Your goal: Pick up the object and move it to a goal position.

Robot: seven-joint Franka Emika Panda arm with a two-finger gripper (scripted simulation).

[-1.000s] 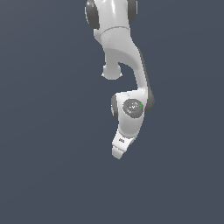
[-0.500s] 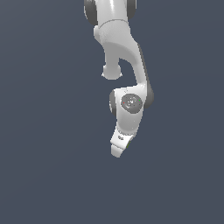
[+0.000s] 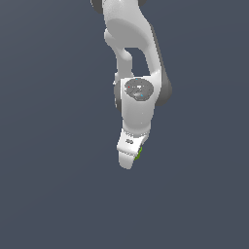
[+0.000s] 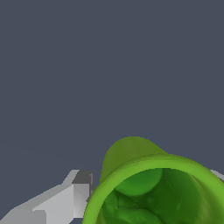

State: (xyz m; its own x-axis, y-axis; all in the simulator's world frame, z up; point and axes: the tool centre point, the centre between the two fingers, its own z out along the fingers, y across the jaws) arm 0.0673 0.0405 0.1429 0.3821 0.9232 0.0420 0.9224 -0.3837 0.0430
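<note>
Showing a flared rim, bright green hollow cup (image 4: 153, 192) between end effector (image 4: 144, 197) fingers (image 4: 65, 199)

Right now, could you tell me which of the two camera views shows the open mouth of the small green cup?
The wrist view: the bright green hollow cup faces it, rim and inside showing. In the exterior view only a green sliver shows beside the white gripper.

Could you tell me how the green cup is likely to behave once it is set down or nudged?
The green cup is hollow with thin walls, so it is probably light. Its narrow, rounded far end suggests it may tip or roll. One pincer finger sits beside its smooth rim, so it might slip.
</note>
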